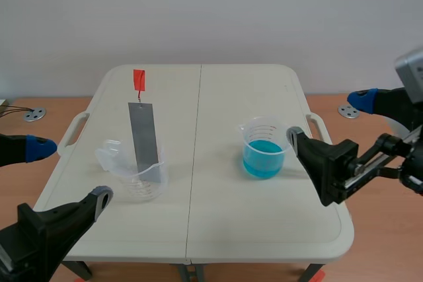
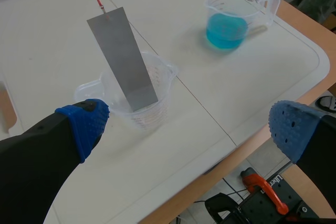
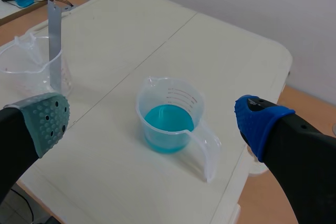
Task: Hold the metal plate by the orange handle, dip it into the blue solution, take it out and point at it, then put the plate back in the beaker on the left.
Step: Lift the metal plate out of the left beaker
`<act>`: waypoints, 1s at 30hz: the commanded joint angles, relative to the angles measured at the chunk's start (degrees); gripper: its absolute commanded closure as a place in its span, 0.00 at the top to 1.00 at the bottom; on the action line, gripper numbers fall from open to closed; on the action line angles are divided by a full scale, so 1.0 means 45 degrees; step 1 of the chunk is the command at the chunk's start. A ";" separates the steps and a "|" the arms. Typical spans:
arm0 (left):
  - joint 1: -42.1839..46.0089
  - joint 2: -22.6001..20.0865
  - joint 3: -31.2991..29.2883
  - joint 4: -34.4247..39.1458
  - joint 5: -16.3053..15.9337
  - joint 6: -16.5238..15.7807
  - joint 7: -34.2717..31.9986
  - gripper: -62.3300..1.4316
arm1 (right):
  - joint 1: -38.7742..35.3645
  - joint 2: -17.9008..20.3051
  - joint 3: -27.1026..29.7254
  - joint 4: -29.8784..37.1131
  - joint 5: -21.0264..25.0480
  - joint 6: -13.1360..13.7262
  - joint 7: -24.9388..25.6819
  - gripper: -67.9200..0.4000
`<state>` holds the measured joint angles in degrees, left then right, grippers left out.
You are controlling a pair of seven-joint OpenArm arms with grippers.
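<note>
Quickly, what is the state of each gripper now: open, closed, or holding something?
Left gripper: open, holding nothing.
Right gripper: open, holding nothing.

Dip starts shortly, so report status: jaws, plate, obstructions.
Both jaws open, empty. Metal plate leaning in left beaker, orange handle up, untouched. Blue solution in right beaker. Nothing seen between them.
</note>
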<state>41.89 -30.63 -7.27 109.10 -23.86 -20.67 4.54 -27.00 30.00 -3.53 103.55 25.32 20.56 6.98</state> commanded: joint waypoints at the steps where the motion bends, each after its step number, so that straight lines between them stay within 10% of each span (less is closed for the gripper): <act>1: -0.0039 0.0029 0.0039 0.0078 -0.0087 -0.0029 -0.0141 1.00 | 0.0670 0.0097 -0.0214 -0.0097 0.0185 -0.0010 0.0063 0.97; 8: -0.0039 0.0029 0.0039 0.0078 -0.0087 -0.0024 -0.0141 0.94 | 0.2851 0.0092 -0.1637 -0.1127 0.0267 -0.0005 -0.0112 0.97; 13: -0.0039 0.0029 0.0039 0.0078 -0.0136 -0.0024 -0.0136 0.02 | 0.4308 -0.0049 -0.2531 -0.2040 0.0860 0.0000 -0.0350 0.97; 30: 0.4323 0.0024 0.0015 -0.0097 0.2788 0.1345 0.2385 0.11 | 0.8947 -0.1467 -0.5863 -0.5625 0.1719 0.0403 -0.0831 0.97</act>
<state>60.95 -30.63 -7.27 108.81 -11.44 -15.00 15.75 11.62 23.57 -29.93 77.52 32.45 22.26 2.63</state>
